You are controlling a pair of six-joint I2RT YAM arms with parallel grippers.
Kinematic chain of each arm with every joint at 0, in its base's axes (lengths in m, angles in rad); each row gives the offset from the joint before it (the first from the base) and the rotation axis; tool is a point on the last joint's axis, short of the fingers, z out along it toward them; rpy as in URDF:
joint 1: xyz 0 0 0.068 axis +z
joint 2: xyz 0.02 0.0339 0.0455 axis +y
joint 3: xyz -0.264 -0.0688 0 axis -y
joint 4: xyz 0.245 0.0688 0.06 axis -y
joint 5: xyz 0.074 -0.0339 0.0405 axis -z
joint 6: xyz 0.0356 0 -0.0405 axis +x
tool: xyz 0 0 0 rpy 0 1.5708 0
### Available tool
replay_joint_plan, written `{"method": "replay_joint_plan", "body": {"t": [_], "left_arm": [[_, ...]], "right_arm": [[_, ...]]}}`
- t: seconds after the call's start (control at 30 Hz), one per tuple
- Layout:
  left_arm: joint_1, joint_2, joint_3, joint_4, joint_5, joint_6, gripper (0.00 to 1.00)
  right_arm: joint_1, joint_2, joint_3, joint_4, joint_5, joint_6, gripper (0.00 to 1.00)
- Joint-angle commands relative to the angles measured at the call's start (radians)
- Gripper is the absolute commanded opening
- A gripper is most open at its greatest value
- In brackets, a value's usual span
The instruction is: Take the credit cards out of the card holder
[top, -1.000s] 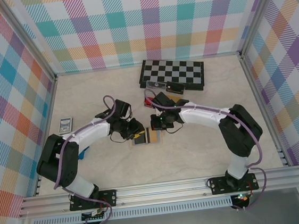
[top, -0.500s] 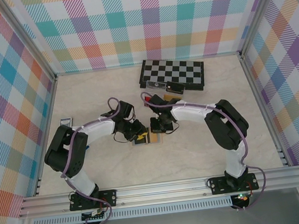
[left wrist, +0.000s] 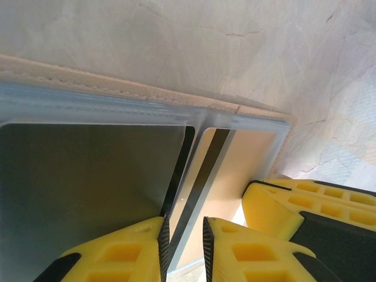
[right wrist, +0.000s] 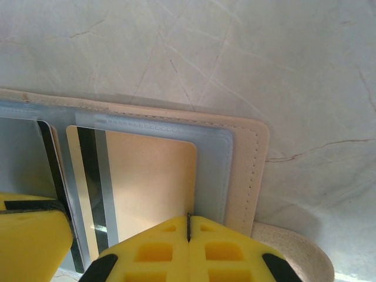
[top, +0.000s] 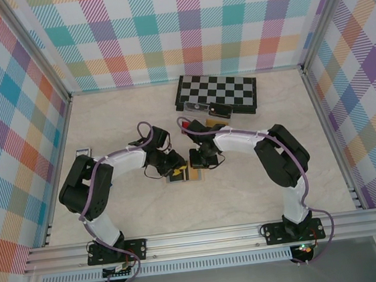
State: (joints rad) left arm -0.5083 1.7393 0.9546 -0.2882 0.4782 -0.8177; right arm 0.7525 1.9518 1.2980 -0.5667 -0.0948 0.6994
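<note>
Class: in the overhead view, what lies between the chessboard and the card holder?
A small tray with red and tan contents, partly under the right arm; top view.

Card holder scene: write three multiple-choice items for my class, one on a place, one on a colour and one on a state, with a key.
1. Where does the chessboard lie relative to the card holder?
A. Beyond it, toward the back wall
B. Between it and the arms' bases
C. Underneath it

2. What colour is the card with the dark stripe in the holder's pocket?
A. Red
B. Tan
C. Green

3. How do the right fingers stand?
A. Wide apart
B. Clamped on a chess piece
C. Shut together

Key:
1 A, since the top view shows the board at the table's far edge, past the holder.
2 B, since the right wrist view shows a tan face beside the stripe.
3 C, since the two yellow pads meet with no gap at the holder's edge.
</note>
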Motion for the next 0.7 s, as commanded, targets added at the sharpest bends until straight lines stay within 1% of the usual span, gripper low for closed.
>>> {"method": "replay_joint_plan", "body": {"t": [0.0,0.13,0.4,0.57,0.67], "left_arm": [[-0.004,0.008,0.002,-0.025,-0.016,0.03,0.24],[-0.004,0.02,0.002,-0.032,-0.019,0.045,0.25],[-0.003,0.02,0.011,-0.099,-0.076,0.091,0.24],[-0.003,0.019,0.022,-0.097,-0.065,0.097,0.24],[-0.004,0.027,0.018,-0.087,-0.055,0.096,0.24]], "right_arm": [[-0.01,0.042,-0.01,-0.036,0.006,0.005,0.0],[-0.013,0.044,-0.02,-0.036,0.005,-0.005,0.0],[-0.025,0.024,-0.039,-0.039,0.023,-0.025,0.0],[-0.026,-0.006,-0.04,-0.009,0.003,-0.047,0.0],[-0.027,0.0,-0.021,-0.034,0.013,-0.044,0.0]]}}
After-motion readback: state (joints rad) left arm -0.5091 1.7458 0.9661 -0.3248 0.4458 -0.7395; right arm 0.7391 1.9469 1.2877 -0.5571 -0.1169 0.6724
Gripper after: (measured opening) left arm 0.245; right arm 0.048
